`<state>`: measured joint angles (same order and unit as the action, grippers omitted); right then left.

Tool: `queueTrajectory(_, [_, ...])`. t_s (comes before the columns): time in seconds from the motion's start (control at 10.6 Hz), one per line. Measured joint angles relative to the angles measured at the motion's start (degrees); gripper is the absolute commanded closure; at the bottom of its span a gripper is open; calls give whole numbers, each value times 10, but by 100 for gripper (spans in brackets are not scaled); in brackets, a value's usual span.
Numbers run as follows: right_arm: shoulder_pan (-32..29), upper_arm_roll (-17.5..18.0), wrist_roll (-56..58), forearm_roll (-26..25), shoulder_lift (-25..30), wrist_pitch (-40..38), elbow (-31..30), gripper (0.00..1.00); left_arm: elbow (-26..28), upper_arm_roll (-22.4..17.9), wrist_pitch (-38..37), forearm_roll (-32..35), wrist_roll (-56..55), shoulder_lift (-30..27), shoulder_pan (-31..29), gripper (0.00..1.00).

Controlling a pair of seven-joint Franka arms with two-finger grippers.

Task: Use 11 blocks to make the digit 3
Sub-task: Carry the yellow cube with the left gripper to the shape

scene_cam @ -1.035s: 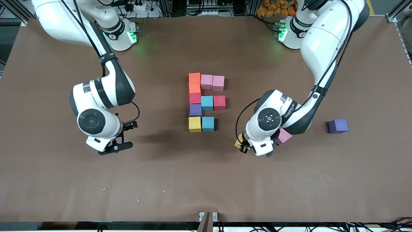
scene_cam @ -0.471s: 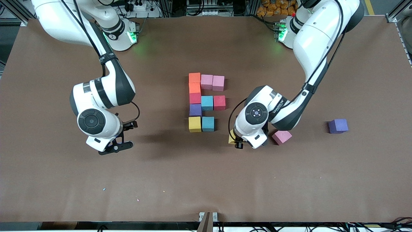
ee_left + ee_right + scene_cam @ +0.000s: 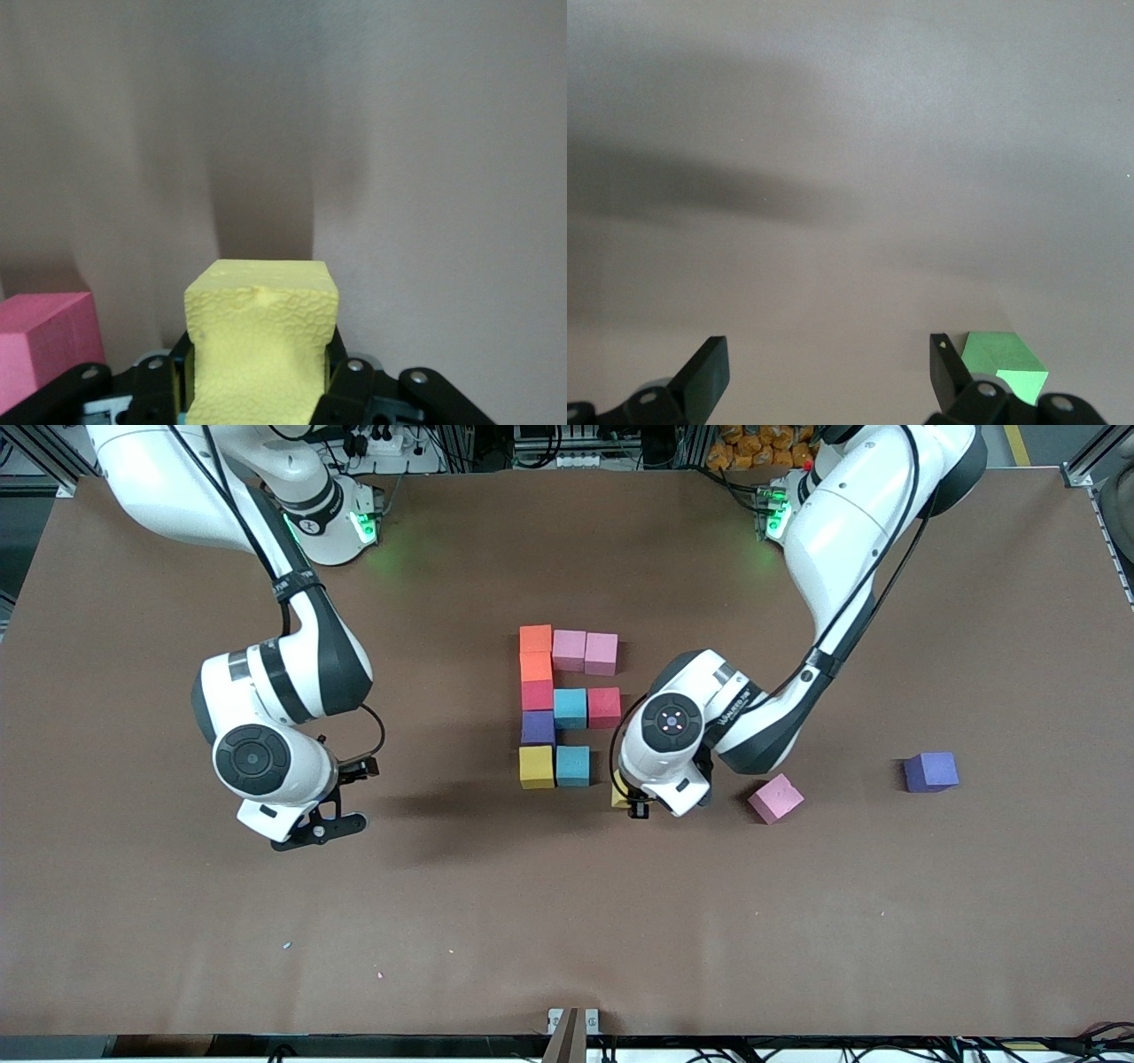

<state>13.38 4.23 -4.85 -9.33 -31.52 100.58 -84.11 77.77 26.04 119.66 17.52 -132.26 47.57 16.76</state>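
Note:
The figure of touching blocks lies mid-table: two orange point(image 3: 536, 652), two pink point(image 3: 585, 651), red point(image 3: 537, 694), light blue point(image 3: 570, 708), red point(image 3: 604, 707), purple point(image 3: 538, 727), yellow point(image 3: 536, 766) and light blue point(image 3: 572, 765). My left gripper point(image 3: 633, 801) point(image 3: 259, 372) is shut on another yellow block point(image 3: 619, 796) point(image 3: 261, 319), over the table just beside the nearest light blue block, toward the left arm's end. My right gripper point(image 3: 312, 828) point(image 3: 827, 372) waits open with nothing between its fingers, toward the right arm's end.
A loose pink block point(image 3: 776, 797) point(image 3: 40, 341) and a loose purple block point(image 3: 930, 771) lie toward the left arm's end. A green cube point(image 3: 1005, 361) sits right beside one right finger, hidden under the arm in the front view.
My left arm has carried the yellow block away from the loose pink block toward the figure. The pink block is now uncovered. The right arm has not moved.

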Motion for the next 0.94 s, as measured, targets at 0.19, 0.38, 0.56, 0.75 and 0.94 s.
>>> queueTrajectory(0.19, [0,0,0,0,0,0,0,0,1,0,-8,0,-15,2,7,86])
queueTrajectory(0.38, [0,0,0,0,0,-1,0,0,1,-2,-16,0,-27,3,14,86])
queueTrajectory(0.56, [0,0,0,0,0,-1,0,0,1,-14,-20,0,-38,3,33,86])
queueTrajectory(0.75, [0,0,0,0,0,-1,0,0,1,-46,-20,0,-42,4,66,86])
queueTrajectory(0.94, [0,0,0,0,0,-1,0,0,2,-59,-20,0,-51,7,83,86])
